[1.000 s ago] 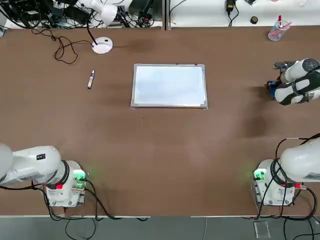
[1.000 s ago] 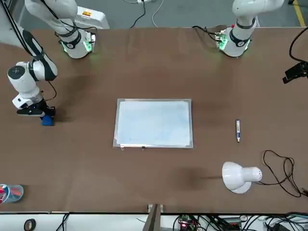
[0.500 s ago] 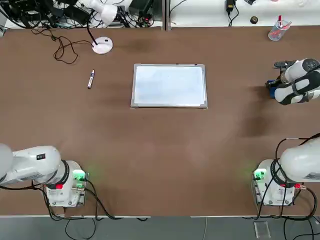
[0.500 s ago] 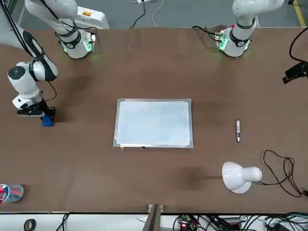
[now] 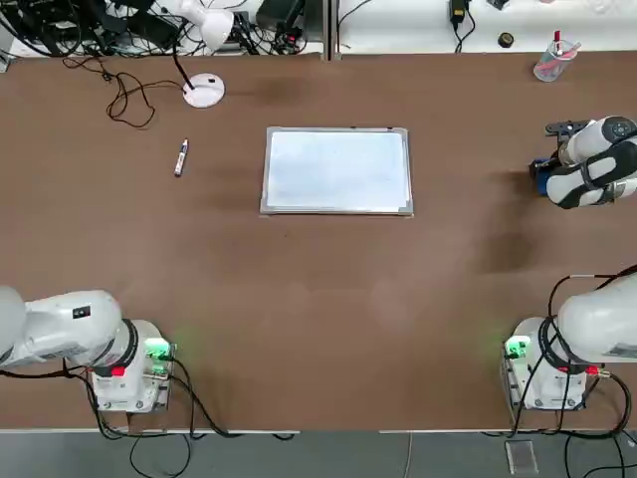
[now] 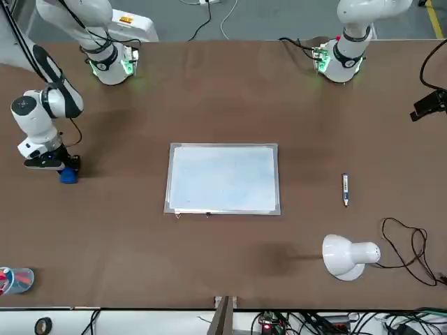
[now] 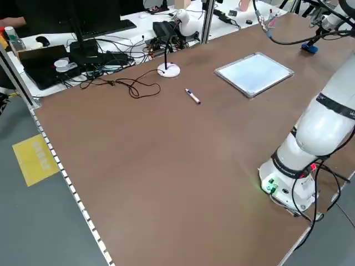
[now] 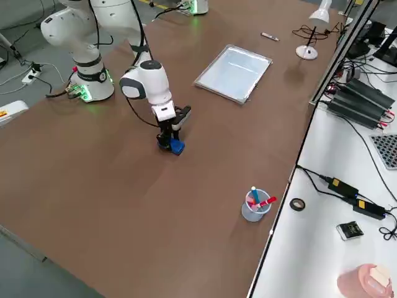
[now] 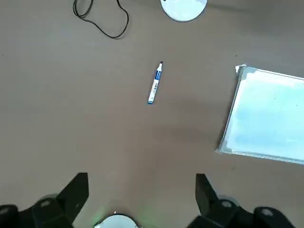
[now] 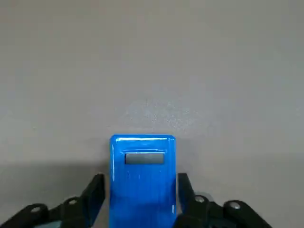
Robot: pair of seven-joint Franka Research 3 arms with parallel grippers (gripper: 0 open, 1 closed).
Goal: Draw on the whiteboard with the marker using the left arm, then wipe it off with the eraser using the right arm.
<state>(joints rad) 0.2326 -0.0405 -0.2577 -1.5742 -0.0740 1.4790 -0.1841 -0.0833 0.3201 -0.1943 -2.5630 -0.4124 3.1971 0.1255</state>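
Right gripper [image 10: 141, 176] open around the blue eraser [image 10: 142, 190], right of the whiteboard [image 5: 337, 171]; left gripper [image 9: 142, 176] open above the table's left side [image 5: 299, 309], marker [image 5: 181, 157] lying apart

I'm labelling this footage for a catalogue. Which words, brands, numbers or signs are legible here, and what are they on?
None reads clearly.
Marker: print too small to read.
Yellow floor sheet: pale marks, unreadable.
White box: orange label, unreadable.
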